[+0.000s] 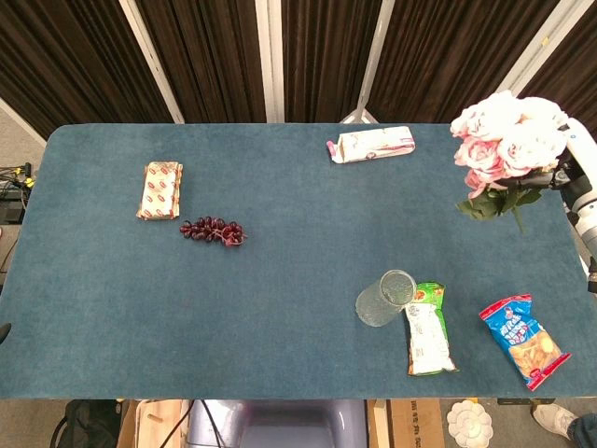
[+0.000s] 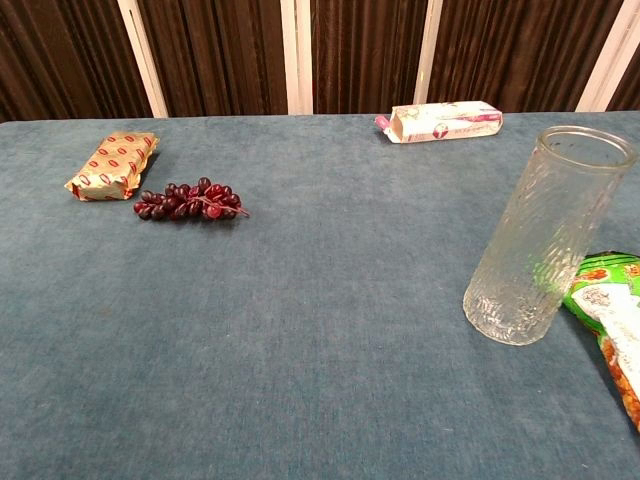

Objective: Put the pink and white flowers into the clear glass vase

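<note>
Flowers aloft at the far right, vase upright and waiting

Head view: right robot hand (image 1: 576,168) at the frame's right edge, closed around the stems of the pink and white flowers (image 1: 508,140), blooms up and leftward, stems trailing down over the counter (image 1: 280,308); clear glass vase (image 1: 384,298) standing near the front, down-left of the bouquet and well apart, mouth up, so stems likely to need swinging in and tipping vertical above the rim; left robot hand nowhere seen. Chest view: only the vase (image 2: 545,235) upright beside a green snack bag (image 2: 605,290); no hand, no flowers
</note>
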Controlling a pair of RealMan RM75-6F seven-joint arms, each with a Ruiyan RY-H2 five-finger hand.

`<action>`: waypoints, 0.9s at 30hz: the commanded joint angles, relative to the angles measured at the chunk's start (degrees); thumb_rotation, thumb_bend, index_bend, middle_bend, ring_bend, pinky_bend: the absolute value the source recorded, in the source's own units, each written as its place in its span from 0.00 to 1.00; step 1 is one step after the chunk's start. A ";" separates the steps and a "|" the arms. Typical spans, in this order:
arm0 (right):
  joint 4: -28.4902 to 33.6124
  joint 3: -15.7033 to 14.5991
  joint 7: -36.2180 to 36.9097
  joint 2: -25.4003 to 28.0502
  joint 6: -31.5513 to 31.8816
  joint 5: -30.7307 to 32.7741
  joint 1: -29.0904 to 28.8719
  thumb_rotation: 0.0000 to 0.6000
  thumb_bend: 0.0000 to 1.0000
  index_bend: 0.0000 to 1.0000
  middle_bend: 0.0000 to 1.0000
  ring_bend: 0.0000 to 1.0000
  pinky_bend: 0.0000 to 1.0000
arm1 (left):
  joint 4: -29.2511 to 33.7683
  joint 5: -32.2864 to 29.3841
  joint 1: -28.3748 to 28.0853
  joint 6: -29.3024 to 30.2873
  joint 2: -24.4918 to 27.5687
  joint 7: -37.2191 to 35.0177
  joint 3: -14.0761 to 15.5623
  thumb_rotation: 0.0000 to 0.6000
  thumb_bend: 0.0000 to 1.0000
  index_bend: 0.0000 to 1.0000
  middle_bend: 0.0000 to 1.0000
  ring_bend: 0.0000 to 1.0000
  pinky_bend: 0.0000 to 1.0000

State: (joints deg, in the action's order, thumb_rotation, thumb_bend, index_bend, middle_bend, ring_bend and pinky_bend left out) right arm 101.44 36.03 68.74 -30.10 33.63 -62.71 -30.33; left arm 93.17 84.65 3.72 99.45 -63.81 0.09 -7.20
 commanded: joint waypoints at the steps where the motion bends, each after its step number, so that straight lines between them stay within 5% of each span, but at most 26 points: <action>1: 5.09 0.89 -5.32 3.21 -1.10 11.79 -3.13 1.00 0.21 0.55 0.46 0.48 0.05 | -0.46 0.01 0.29 0.33 0.04 -0.80 -0.14 1.00 0.20 0.10 0.02 0.00 0.02; 10: 15.07 1.81 -9.60 5.38 4.55 29.27 -6.03 1.00 0.23 0.55 0.47 0.49 0.06 | 0.07 -0.53 0.30 -0.35 0.42 -0.66 -0.04 1.00 0.19 0.10 0.02 0.00 0.02; 18: 23.28 3.47 -8.51 5.36 11.39 31.76 -3.37 1.00 0.23 0.55 0.47 0.50 0.06 | 0.30 -0.35 0.15 -0.61 0.21 -0.06 0.11 1.00 0.19 0.10 0.02 0.00 0.02; 27: 23.83 0.93 -12.88 -3.80 16.15 33.53 -5.11 1.00 0.23 0.56 0.48 0.51 0.06 | 0.20 -0.74 0.41 -0.12 0.30 -0.77 -0.24 1.00 0.19 0.10 0.02 0.00 0.02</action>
State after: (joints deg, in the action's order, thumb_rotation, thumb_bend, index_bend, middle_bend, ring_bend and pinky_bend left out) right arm 125.38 37.59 57.04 -32.33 48.65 -29.89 -34.82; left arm 93.39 83.92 4.12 99.32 -63.52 -0.66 -7.42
